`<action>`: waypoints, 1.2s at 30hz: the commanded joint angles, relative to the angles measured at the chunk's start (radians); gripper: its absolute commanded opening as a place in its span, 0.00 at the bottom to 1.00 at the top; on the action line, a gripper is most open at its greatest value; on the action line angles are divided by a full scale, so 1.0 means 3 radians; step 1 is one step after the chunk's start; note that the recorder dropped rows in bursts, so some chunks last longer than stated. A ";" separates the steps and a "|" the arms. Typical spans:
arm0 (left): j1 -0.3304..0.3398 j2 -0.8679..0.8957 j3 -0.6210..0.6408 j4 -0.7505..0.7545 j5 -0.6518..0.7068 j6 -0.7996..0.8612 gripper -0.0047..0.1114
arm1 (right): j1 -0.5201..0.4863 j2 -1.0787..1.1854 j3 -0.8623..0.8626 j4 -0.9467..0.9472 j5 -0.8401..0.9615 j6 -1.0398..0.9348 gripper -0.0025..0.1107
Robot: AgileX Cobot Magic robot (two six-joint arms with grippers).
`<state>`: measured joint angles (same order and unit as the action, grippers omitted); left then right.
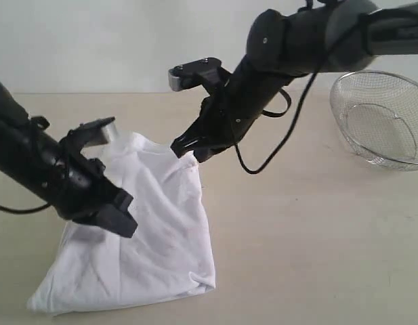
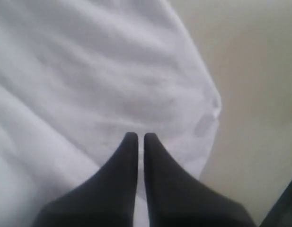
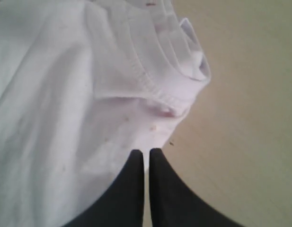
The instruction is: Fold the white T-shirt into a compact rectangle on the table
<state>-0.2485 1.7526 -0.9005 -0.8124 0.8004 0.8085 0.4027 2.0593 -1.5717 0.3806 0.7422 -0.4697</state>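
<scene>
The white T-shirt [image 1: 161, 237] lies bunched on the table [image 1: 303, 237], its upper part resting on the surface too. My right gripper [image 1: 185, 150] is shut empty above the shirt's top edge, beside the ribbed collar seam [image 3: 146, 87]. In the right wrist view its tips [image 3: 146, 152] are above the cloth [image 3: 65, 104] right at its border with bare table. My left gripper [image 1: 125, 223] is shut empty above the shirt's left side, lower and nearer the front. In the left wrist view its tips [image 2: 137, 136] press together over wrinkled cloth [image 2: 89, 71]. The lettering is hidden.
A wire mesh basket [image 1: 381, 118] stands at the back right of the table, apart from the shirt. A black cable [image 1: 269, 159] loops down under the right arm. A pale wall [image 1: 93, 40] runs behind the table.
</scene>
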 commanded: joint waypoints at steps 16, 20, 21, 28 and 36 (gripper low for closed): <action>-0.0055 0.0192 0.0670 -0.0196 -0.0488 0.0025 0.08 | -0.0151 0.1278 -0.1743 -0.0190 0.0554 -0.0118 0.02; -0.0055 0.0192 0.0757 -0.0242 -0.0481 0.0110 0.08 | -0.0264 0.1318 -0.1815 -0.0190 0.0257 -0.0125 0.02; -0.0055 0.0192 0.0762 -0.0266 -0.0482 0.0171 0.08 | -0.0285 0.1318 -0.1814 -0.0190 0.0196 -0.0125 0.02; -0.0055 0.0067 0.0483 -0.0694 -0.0412 0.0541 0.08 | -0.0317 0.1042 -0.1814 -0.0206 0.0557 -0.0137 0.02; -0.0055 0.0062 -0.0135 -0.0617 -0.0997 0.0534 0.08 | -0.0304 0.0845 -0.1771 -0.0150 0.1596 -0.0038 0.02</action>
<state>-0.2579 1.7755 -0.8898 -1.0086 0.5868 0.9620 0.3096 2.3216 -2.1125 0.3287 1.1555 -0.4876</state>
